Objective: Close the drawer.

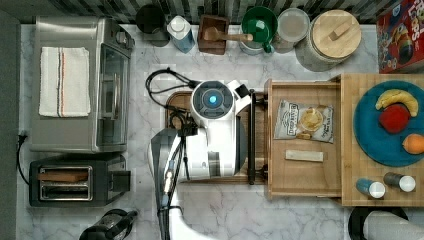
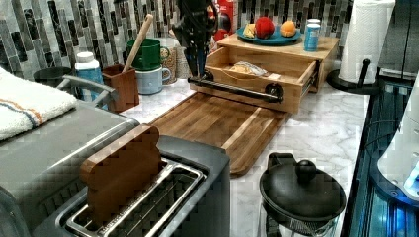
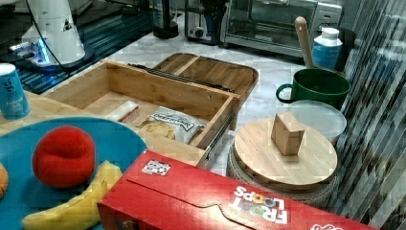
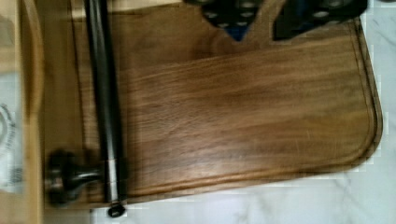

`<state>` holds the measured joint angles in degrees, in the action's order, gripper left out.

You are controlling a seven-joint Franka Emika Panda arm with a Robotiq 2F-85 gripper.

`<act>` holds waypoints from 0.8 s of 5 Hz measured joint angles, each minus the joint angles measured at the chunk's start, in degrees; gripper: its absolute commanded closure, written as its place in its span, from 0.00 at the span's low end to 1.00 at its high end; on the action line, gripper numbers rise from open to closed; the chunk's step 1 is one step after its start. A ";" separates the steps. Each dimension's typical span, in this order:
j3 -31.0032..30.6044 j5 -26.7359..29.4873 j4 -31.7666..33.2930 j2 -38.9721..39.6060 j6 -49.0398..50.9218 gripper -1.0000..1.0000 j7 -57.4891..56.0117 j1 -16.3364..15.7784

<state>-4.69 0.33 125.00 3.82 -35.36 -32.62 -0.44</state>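
The top view looks straight down on the whole worktop (image 1: 140, 45), with the drawer (image 1: 300, 175) right of centre. The left view sits low and close behind the toaster (image 2: 197, 163), which takes up its lower left, and faces the drawer (image 2: 257, 74) in the upper middle. The right view looks from the opposite end, over the cereal box (image 3: 201, 196), toward the toaster oven (image 3: 268, 24) at the top. The wrist view hangs close over the board (image 4: 243, 116), beside the handle (image 4: 105, 107). All four share drawer and board.
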 measured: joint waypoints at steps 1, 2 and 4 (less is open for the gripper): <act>-0.37 -0.68 4.03 0.00 -3.33 1.00 -2.46 0.02; -0.41 -2.09 7.27 0.00 -6.57 1.00 -2.71 -0.04; 0.04 -9.12 9.29 1.42 -9.96 1.00 -3.33 0.52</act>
<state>-4.65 -8.79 134.29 5.24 -45.32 -35.95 0.08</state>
